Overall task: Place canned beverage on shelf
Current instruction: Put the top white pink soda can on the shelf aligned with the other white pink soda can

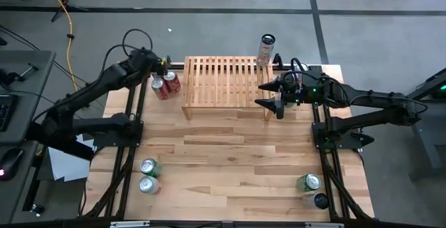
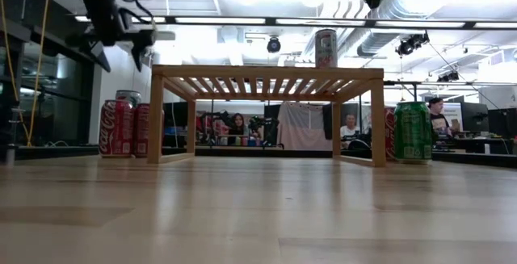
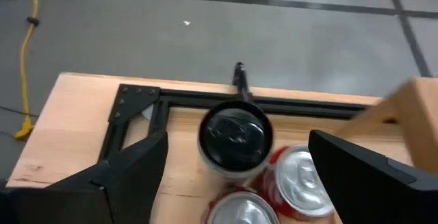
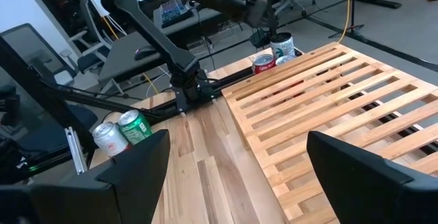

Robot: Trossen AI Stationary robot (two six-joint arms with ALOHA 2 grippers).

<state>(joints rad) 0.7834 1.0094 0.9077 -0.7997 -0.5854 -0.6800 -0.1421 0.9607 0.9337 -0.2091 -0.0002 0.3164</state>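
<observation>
At the far left corner of the bench [image 1: 230, 151], the left hand [image 1: 162, 64] is seen hovering with its fingers spread apart, nothing held, above a cluster of cans: two red cans [image 1: 166, 85] and a dark-topped can [image 3: 235, 136] directly between the fingers in the left wrist view. One canned beverage [image 1: 266, 49] is already stood upright at the shelf's [image 1: 223, 81] far right edge; the slatted top is otherwise bare. The right hand [image 1: 268, 95], likewise spread apart and empty, is held beside the shelf's right end. Two green and silver cans [image 1: 149, 175] sit close together at the near left, with two more cans [image 1: 310, 190] at the near right. For a clean pick, the left hand would best be lowered squarely over a single can, so that its neighbours are not knocked, before being closed.
</observation>
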